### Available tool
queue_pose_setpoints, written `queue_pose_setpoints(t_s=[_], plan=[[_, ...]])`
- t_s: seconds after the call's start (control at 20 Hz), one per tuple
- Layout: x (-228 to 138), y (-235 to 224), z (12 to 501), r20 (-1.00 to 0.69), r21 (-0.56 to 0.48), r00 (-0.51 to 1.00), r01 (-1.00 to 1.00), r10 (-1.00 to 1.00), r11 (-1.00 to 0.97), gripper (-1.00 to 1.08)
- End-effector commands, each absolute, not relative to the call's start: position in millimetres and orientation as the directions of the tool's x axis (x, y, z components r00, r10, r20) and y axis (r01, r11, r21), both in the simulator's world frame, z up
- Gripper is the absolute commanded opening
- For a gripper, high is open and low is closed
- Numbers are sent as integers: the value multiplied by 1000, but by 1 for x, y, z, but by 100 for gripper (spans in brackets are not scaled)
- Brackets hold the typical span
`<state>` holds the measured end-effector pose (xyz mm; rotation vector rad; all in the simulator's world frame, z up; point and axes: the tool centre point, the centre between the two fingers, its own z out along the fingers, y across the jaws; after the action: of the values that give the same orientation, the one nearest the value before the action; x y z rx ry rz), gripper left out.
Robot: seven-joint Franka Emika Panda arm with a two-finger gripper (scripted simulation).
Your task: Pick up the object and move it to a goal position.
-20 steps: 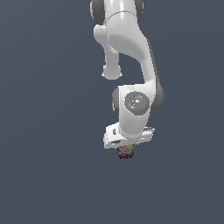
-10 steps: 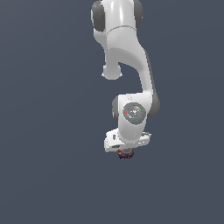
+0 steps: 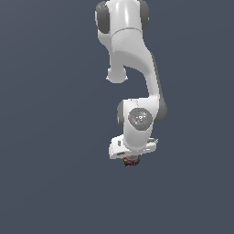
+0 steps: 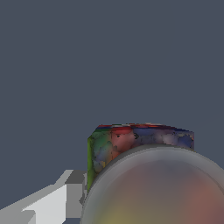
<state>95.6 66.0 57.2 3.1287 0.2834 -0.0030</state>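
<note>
Over the past second the arm (image 3: 137, 68) has stayed nearly still in the exterior view, and the can (image 3: 131, 161) with it, with no clear sign transport is under way. The gripper (image 3: 131, 157) is clamped on the can. Open room surrounds it on every side.

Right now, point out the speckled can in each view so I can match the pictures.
Exterior view: the can peeks out just below the white gripper, low in the picture.
Wrist view: the can fills the lower part, very close to the camera.
Shared landmark: the white gripper beside it.
</note>
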Motion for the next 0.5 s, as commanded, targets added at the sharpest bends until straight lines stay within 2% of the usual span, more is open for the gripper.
queue_pose_setpoints(t_s=[0.0,0.45], plan=[[96,66,58,0,0,984,180,180,-984,-100],[93,67,60,-2,0,984,180,180,-984,-100]])
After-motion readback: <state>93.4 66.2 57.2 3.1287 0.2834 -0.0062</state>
